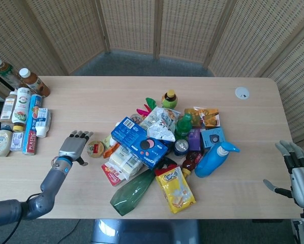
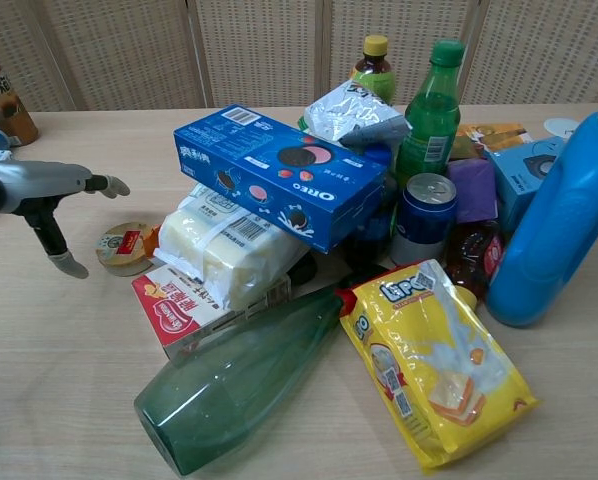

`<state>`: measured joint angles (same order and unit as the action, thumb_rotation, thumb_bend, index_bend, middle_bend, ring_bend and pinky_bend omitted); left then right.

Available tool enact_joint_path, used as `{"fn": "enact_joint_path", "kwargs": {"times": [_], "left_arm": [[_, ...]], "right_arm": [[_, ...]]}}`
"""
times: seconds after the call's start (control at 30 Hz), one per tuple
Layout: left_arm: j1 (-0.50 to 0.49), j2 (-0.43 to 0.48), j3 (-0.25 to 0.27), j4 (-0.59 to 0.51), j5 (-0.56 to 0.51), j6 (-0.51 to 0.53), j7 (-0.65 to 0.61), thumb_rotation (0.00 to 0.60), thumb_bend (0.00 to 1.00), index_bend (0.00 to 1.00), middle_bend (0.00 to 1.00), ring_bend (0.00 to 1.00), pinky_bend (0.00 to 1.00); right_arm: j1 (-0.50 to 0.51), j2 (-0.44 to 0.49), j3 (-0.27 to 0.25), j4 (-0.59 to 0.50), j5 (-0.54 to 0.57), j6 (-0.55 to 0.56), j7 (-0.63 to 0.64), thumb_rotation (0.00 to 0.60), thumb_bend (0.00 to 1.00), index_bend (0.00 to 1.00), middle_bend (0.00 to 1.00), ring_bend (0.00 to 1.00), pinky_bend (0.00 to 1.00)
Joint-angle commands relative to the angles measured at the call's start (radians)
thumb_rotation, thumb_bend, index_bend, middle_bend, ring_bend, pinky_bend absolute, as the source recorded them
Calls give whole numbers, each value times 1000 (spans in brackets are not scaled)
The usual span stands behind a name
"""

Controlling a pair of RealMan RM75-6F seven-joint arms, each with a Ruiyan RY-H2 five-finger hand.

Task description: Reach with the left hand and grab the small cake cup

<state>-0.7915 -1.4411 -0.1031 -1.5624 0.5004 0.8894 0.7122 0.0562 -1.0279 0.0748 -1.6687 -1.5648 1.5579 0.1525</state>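
Our left hand (image 1: 73, 148) hovers just beside the small cake cup (image 1: 95, 149), on the side away from the pile, with its fingers spread and nothing in it; the chest view shows the thumb hanging down and the fingers pointing toward the cup, with a gap between them and it.

Going from the largest thing down: the worktop (image 1: 91, 96) carries a heap of groceries at its middle. Taking the cup as our landmark, the blue detergent bottle (image 1: 215, 158) lies far across the pile from it, the green glass bottle (image 1: 133, 195) lies toward the near edge from it, and the blue Oreo box (image 1: 141, 141) sits just past it on top of the heap. A pale wrapped pack (image 2: 219, 243) and a red-and-white carton (image 2: 174, 305) lie next to the cup, close enough in the chest view that we cannot tell whether they touch it. The cup itself is a low round thing with a red and white label on its lid, standing flat on the worktop at the edge of the pile.

We judge the reach as nearly done and the grab as not yet begun: what is left is to bring the fingers over or around the cup and close them.

Our left forearm comes in low over the worktop from the near corner, with the back of the hand facing up. Our right hand (image 1: 297, 173) rests open and empty at the far side of the pile from the cup.
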Motion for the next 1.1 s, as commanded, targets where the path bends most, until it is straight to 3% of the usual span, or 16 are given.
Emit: {"fn": "enact_joint_path", "kwargs": {"times": [0.03, 0.57, 0.73, 0.83, 0.97, 1.1], "left_arm": [[-23, -29, 15, 19, -29, 23, 23, 600, 0, 36, 0, 0, 28], [-62, -134, 42, 123, -65, 52, 55, 600, 0, 41, 0, 0, 98], [-68, -180, 50, 159, -60, 89, 82, 600, 0, 103, 46, 28, 291], [-71, -207, 54, 178, -57, 98, 95, 600, 0, 130, 82, 95, 422], [-62, -234, 48, 199, -16, 124, 80, 600, 0, 220, 313, 333, 551], [-50, -231, 43, 188, 26, 165, 76, 600, 0, 255, 504, 514, 595]], "right_arm": [[-1, 4, 1, 3, 2, 1, 13, 600, 0, 0, 0, 0, 0], [0, 11, 4, 12, 10, -3, 50, 600, 0, 0, 0, 0, 0], [0, 11, 5, 16, 13, -4, 56, 600, 0, 0, 0, 0, 0], [-1, 12, 5, 16, 12, -2, 58, 600, 0, 0, 0, 0, 0], [-3, 13, 7, 18, 15, 0, 63, 600, 0, 0, 0, 0, 0], [-2, 14, 8, 21, 18, -1, 67, 600, 0, 0, 0, 0, 0]]}}
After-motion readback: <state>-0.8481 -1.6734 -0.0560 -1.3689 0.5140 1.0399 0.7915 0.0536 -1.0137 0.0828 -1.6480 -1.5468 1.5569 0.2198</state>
